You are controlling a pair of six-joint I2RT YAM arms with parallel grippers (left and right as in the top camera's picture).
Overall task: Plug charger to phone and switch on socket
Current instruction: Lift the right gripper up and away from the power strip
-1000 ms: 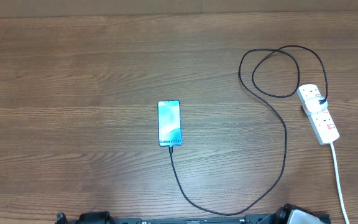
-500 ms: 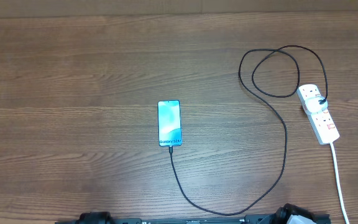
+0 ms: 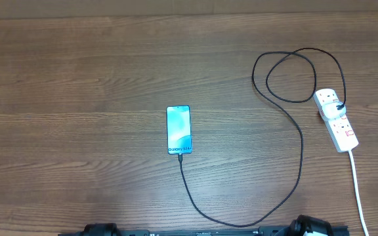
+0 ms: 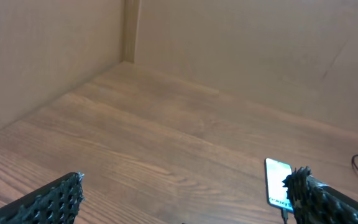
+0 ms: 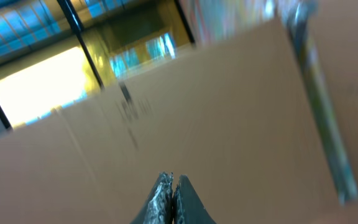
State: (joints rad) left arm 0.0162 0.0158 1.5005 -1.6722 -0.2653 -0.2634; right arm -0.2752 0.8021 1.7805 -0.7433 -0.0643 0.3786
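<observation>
The phone (image 3: pixel 179 130) lies mid-table with its blue screen lit, and it also shows in the left wrist view (image 4: pixel 278 182). The black charger cable (image 3: pixel 300 151) runs from the phone's near end, curves along the front edge, loops at the back right and ends at a white plug in the socket (image 3: pixel 336 120), a white power strip with red switches. My left gripper (image 4: pixel 185 199) is open and empty, raised at the front left, away from the phone. My right gripper (image 5: pixel 172 186) is shut on nothing and points up at a cardboard wall.
The strip's thick white cord (image 3: pixel 359 190) runs to the front edge at the right. Cardboard walls (image 4: pixel 241 43) stand behind and left of the wooden table (image 3: pixel 77 98). The arm bases (image 3: pixel 310 227) sit at the front edge.
A dark shape at the overhead view's right edge moved down that edge and left the view. The phone, cable and power strip have not moved.
</observation>
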